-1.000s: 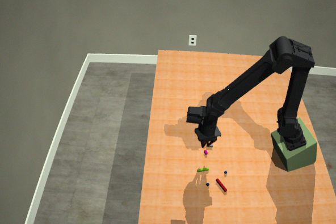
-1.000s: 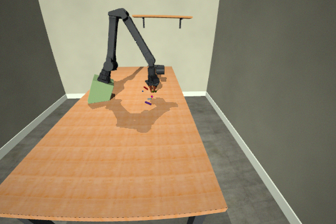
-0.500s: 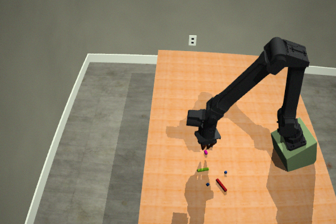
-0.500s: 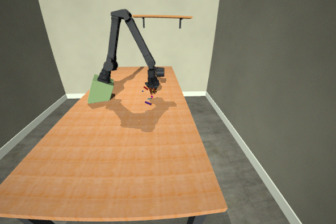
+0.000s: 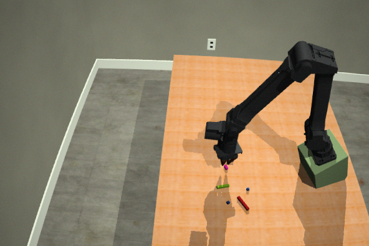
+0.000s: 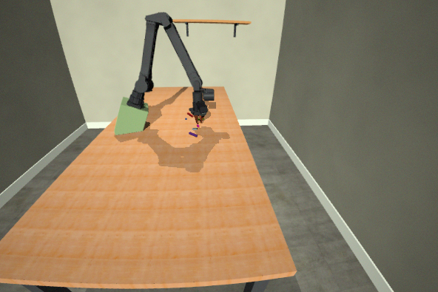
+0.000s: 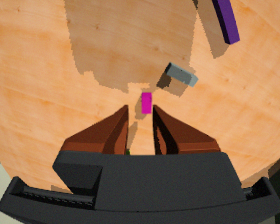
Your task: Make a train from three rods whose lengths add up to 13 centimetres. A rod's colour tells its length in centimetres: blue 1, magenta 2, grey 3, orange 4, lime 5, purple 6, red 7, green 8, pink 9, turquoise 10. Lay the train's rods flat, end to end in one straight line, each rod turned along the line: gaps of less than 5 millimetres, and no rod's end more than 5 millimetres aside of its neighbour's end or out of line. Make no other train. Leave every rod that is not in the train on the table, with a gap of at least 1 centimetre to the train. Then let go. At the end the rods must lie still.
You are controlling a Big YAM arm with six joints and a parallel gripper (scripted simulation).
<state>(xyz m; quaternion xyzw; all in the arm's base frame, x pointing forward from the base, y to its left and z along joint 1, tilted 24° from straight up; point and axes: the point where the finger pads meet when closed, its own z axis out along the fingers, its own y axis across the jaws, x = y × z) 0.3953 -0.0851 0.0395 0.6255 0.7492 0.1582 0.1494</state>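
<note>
Seen from the top camera, the red rod [image 5: 243, 203] lies nearest the desk's [image 5: 193, 94] front edge, set at a slant. A small blue rod [image 5: 228, 202] sits just left of it, and a second blue rod [image 5: 247, 189] lies a little further back. The lime rod [image 5: 222, 186] lies flat beyond them, apart from all three.

Further in, the magenta rod [image 5: 225, 167] rests on the desk directly below the gripper [image 5: 229, 159]. The wrist camera shows the brown fingers standing partly apart with nothing between them. The magenta rod [image 7: 145, 103] appears in line with the gap, just past the fingertips and not gripped.

Beyond it in the wrist view lie a short grey rod [image 7: 180, 75], close to the magenta one but not touching, and then the purple rod [image 7: 221, 6], further off and turned at a different angle. The arm hides both from the top camera.

At the desk's right side, the arm rises from a green pedestal [image 5: 335, 172].
</note>
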